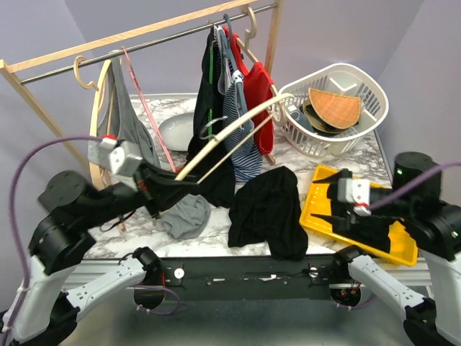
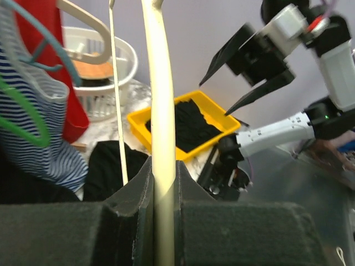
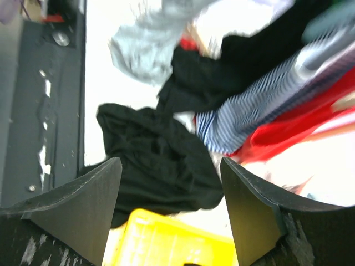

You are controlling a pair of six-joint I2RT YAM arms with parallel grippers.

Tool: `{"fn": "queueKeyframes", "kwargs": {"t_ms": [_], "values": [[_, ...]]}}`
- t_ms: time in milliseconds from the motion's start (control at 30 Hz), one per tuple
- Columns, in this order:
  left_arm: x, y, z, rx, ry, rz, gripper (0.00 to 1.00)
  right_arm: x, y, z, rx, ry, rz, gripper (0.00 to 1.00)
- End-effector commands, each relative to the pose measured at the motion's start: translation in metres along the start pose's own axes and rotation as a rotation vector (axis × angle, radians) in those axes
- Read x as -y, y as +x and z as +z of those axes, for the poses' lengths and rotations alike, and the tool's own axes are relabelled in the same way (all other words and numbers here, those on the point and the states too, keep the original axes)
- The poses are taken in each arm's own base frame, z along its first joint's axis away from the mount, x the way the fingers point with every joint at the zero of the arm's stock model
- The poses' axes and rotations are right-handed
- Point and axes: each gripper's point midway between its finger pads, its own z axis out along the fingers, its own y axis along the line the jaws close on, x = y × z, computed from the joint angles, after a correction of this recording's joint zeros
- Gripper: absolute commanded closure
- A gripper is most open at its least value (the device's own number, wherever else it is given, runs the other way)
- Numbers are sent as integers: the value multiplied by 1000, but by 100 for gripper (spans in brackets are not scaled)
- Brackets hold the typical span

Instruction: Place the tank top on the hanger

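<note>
the left gripper point(image 2: 164, 177) is clamped on one arm of the hanger point(image 2: 162, 111), holding it slanted above the table. the right gripper point(image 3: 169, 163) hangs over the yellow tray point(image 1: 323, 194), fingers wide apart and empty. the tank top point(image 1: 263, 209) lies crumpled on the table between them. the hanger's free end could snag the hanging clothes point(image 1: 245, 155), and a pinch into the heap may catch bunched layers instead of a strap.

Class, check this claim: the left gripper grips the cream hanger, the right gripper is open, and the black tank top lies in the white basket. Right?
One error: the tank top lies on the table beside the yellow tray, not in the white basket, as the top external view shows. The rest holds.
</note>
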Motion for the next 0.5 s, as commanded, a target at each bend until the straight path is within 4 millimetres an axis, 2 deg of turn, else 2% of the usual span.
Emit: {"fn": "queueKeyframes", "kwargs": {"t_ms": [0,133,200,367,467], "values": [[20,21,42,-102,234,-34,100,-55,-27,-30,60,-95,62,20],[20,44,67,-183,320,-78,100,-60,-37,-38,83,-65,64,19],[17,61,78,-238,341,-107,100,-54,-34,-36,74,-48,70,18],[24,96,92,-340,380,-112,100,-31,-11,-23,9,2,139,18],[37,117,97,-400,418,-110,100,-22,0,-14,-3,-3,164,18]]}}
